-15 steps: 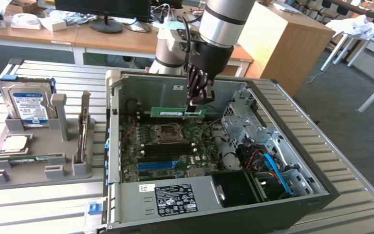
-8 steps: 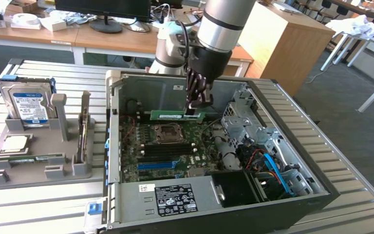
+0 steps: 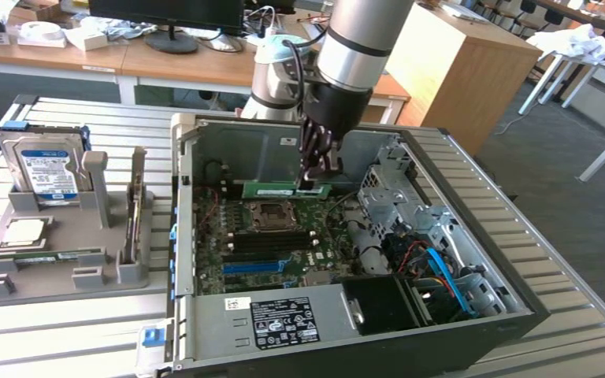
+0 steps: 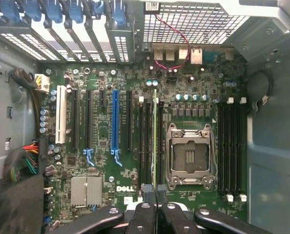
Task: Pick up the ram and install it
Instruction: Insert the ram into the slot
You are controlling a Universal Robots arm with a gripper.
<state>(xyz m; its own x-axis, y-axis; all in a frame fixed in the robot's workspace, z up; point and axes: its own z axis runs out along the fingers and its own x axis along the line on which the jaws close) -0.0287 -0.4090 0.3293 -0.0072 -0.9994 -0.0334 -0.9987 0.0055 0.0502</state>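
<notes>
My gripper (image 3: 318, 179) reaches down into the open computer case (image 3: 187, 236), shut on the ram (image 3: 281, 190), a long green stick held level by its upper edge. In the wrist view the ram (image 4: 155, 136) shows edge-on as a thin green line running away from the gripper (image 4: 155, 191). It lies over the black memory slots (image 4: 145, 141) beside the open processor socket (image 4: 190, 156). Whether the ram touches a slot I cannot tell.
A grey fixture (image 3: 56, 276) at the exterior view's left carries a blue-labelled hard drive (image 3: 45, 169), a square silver processor (image 3: 24, 231) and another green stick (image 3: 45, 256). Inside the case are further memory slots (image 4: 230, 146), the power supply (image 3: 271, 319) and drive cage (image 3: 397, 197).
</notes>
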